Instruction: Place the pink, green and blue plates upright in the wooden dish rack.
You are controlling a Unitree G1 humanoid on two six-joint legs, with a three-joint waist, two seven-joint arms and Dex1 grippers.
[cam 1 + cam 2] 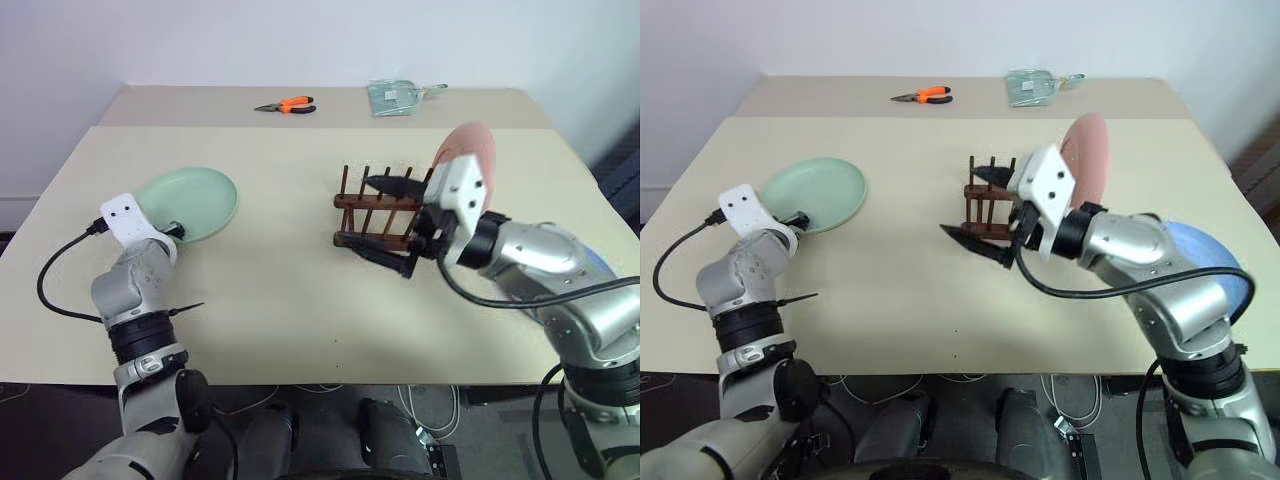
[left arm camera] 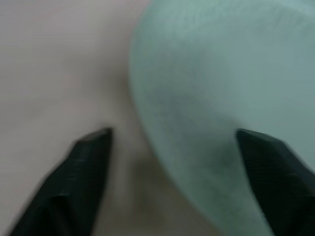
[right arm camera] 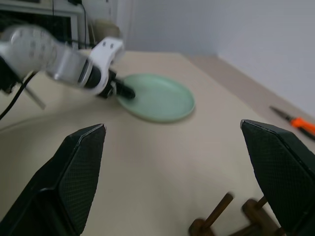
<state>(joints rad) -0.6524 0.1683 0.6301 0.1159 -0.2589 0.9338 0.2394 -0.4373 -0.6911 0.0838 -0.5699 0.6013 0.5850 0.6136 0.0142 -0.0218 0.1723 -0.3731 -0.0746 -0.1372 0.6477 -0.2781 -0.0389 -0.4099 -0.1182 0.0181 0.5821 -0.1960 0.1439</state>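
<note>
Table [image 1: 280, 290] | pink plate [image 1: 472, 150] upright in rack [image 1: 375, 210] | green plate [image 1: 190, 203] flat — both jaws released.

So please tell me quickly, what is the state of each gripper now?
Left gripper: open, its fingers at the rim of the green plate, no grip on it.
Right gripper: open, holding nothing, beside the wooden dish rack.

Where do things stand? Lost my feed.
Right gripper open, empty, over rack. Pink plate upright in rack. Left gripper open at green plate.

Bright even light, soft shadows, left wrist view blurred, perhaps motion
</note>
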